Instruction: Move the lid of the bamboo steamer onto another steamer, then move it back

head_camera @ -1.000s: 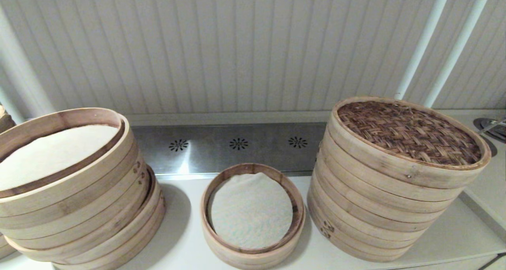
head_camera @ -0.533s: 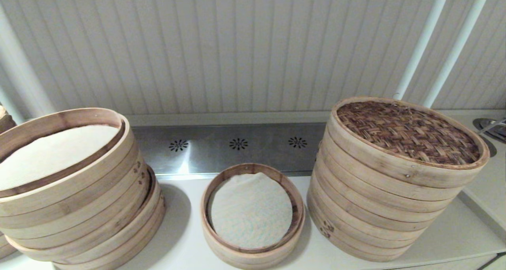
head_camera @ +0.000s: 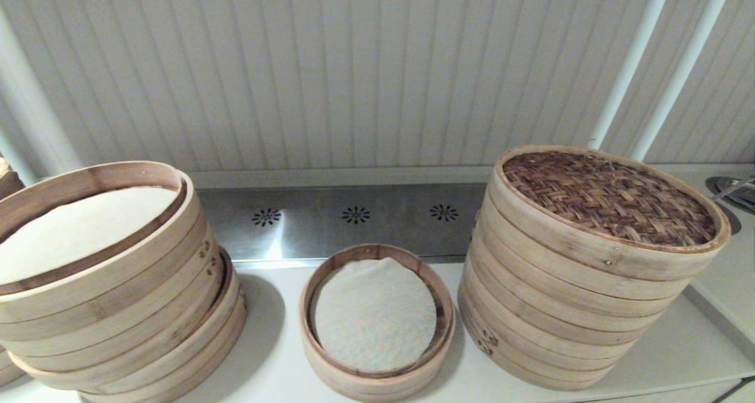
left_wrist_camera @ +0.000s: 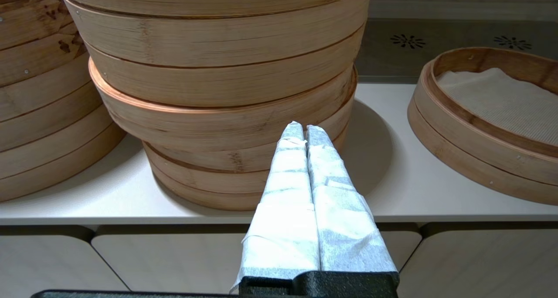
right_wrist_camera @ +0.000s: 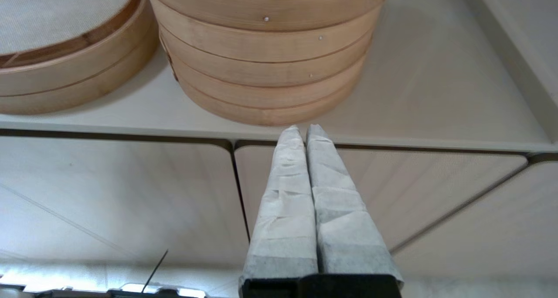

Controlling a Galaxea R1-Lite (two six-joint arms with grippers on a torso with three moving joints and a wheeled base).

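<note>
Lid [head_camera: 610, 196] untouched atop the tall stack [head_camera: 566, 308]; both grippers pressed together, empty.
Your right gripper [right_wrist_camera: 304, 134] sits below it: rising unopened, you could topple that stack.

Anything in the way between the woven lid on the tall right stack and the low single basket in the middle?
Nothing visible does. The bamboo steamer lid sits atop the tall stack; the short steamer stands beside it on the counter, open, holding only its white liner.
</note>
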